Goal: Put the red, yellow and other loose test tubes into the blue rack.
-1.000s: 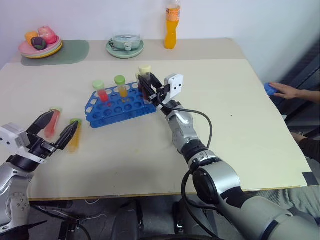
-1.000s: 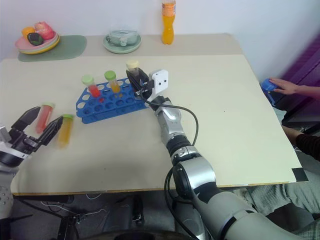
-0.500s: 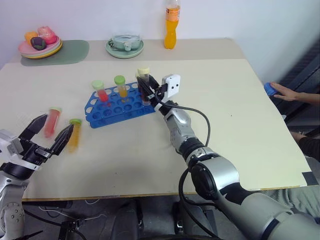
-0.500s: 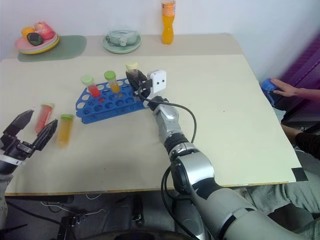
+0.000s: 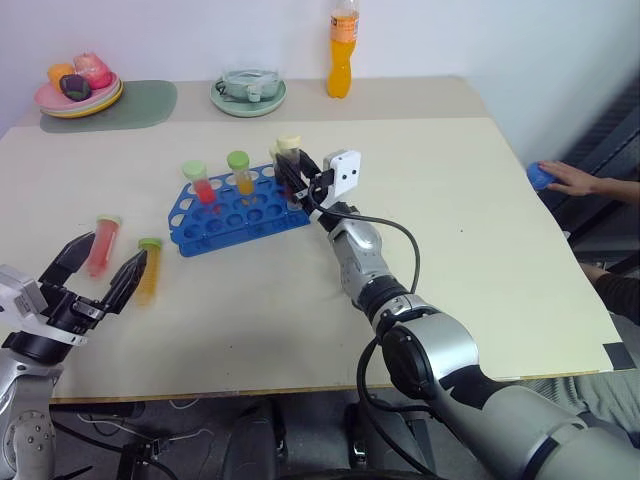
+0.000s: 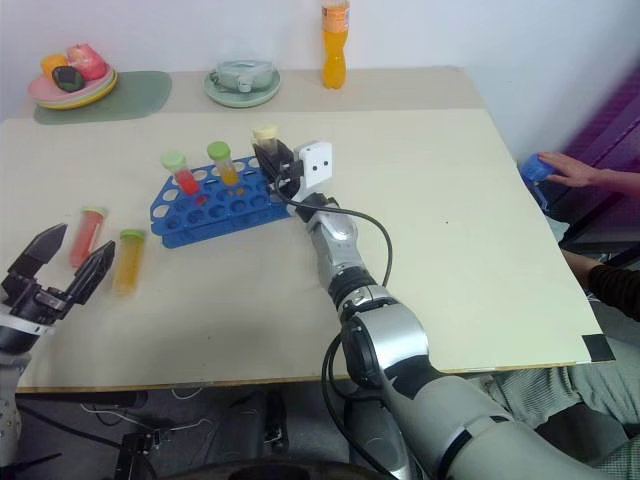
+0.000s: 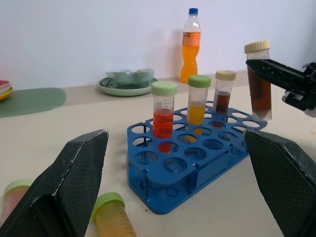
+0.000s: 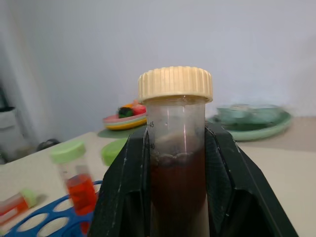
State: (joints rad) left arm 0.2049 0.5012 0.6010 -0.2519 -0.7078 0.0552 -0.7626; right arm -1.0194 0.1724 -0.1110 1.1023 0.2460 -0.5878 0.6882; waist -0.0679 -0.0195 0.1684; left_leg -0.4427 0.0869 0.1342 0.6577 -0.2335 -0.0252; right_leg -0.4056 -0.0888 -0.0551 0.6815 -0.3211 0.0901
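The blue rack (image 5: 240, 208) stands mid-table with a red tube (image 5: 202, 184), a yellow tube (image 5: 240, 172) and a brown tube (image 7: 223, 92) upright in it. My right gripper (image 5: 291, 185) is shut on a cream-capped brown tube (image 8: 176, 163), held upright just above the rack's right end. Two loose tubes lie on the table left of the rack: a red tube (image 5: 102, 243) and a yellow tube (image 5: 148, 270), both green-capped. My left gripper (image 5: 113, 252) is open, raised on the near side of these two, holding nothing.
At the table's far edge are a plate of fruit (image 5: 80, 92) on a green mat (image 5: 135, 103), a green saucer with a cup (image 5: 248, 93) and an orange drink bottle (image 5: 343, 52). A person's hand (image 5: 570, 181) rests on a blue object at the right.
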